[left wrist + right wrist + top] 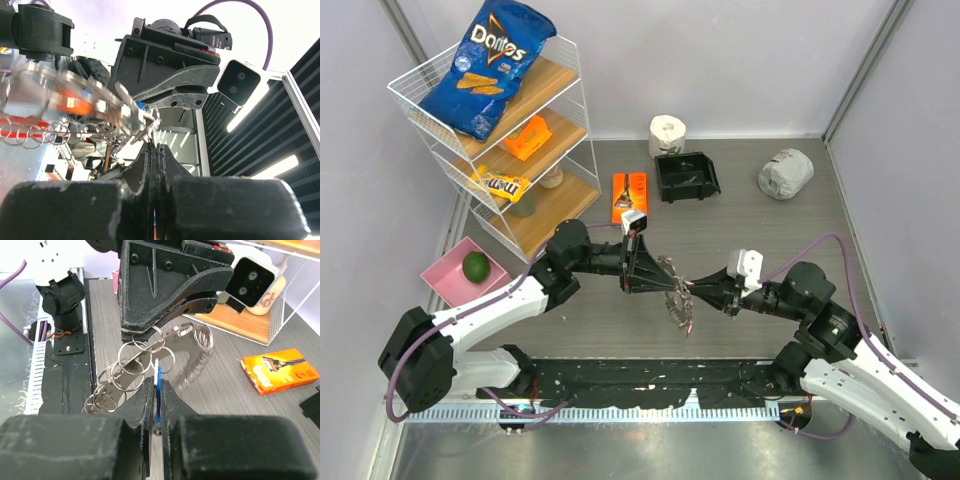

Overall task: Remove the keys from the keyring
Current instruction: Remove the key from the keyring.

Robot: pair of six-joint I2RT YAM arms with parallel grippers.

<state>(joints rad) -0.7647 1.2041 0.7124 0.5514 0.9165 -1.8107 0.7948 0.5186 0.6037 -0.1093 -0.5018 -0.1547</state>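
setting: grey tabletop (750, 230), two arms meeting in mid-air.
left gripper (155, 150): clamped shut on the keyring (678, 295), above the tabletop's centre.
right gripper (705, 292): pinching a blue key (158, 395).
risk: thin pinch may slip, or drag the keyring loose.

A grey wood-grain desk (790, 250) is boxed in by pale lilac-grey walls (720, 60) at the back, left and right. Thin metal posts (865, 65) run up the back corners. A white wire shelf (558, 78) with three wooden boards stands at the desk's back left, close to the left wall. A brushed metal strip (620, 445) edges the near side. Seen from below in the left wrist view, the ceiling (305, 125) has dark slats with bright strip lights (280, 167) between them
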